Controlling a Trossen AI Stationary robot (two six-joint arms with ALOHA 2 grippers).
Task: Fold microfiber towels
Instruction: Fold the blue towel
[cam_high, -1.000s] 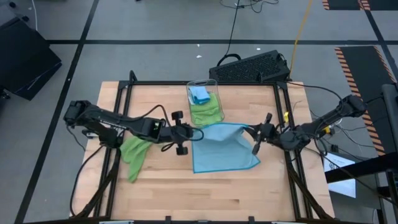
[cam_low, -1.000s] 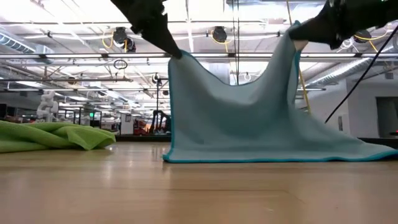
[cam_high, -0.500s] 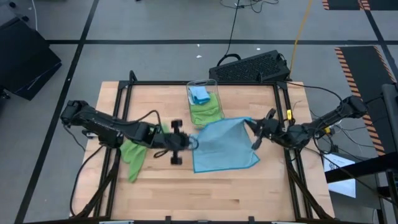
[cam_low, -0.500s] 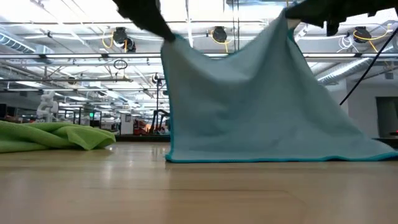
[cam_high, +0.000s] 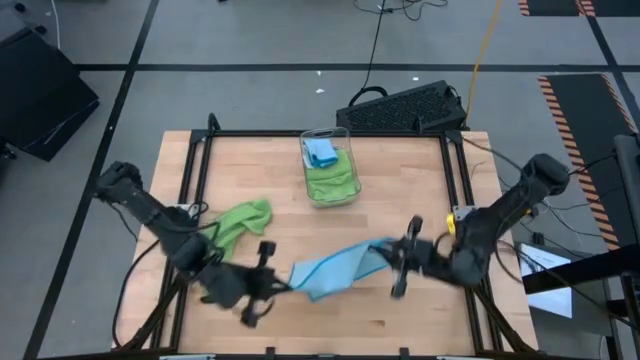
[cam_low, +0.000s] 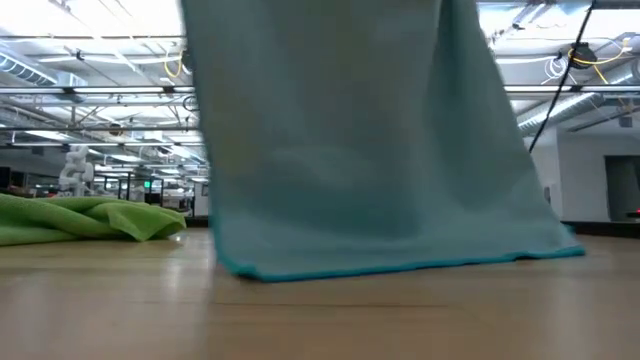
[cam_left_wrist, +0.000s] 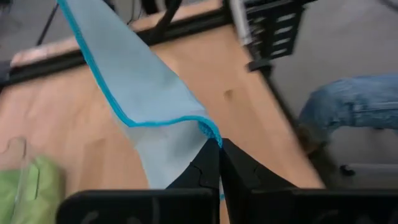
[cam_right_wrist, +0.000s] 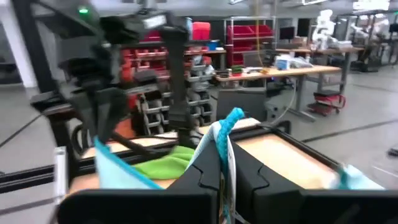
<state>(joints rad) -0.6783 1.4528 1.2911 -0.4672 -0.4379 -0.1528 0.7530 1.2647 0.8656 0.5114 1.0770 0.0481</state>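
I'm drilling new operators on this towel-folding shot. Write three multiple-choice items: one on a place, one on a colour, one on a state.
1. Where is the clear bin?
A. Far middle of the table
B. Near left corner
C. On the floor

2. What colour is the towel stretched between the two arms?
A. Lime green
B. Light blue
C. White

3. How is the left claw?
A. Open, empty
B. Shut on the blue towel
C. Shut on the green towel

Answers: 1 A, it sits by the table's far edge. 2 B, both claws pinch blue cloth. 3 B, its fingers clamp the blue hem.
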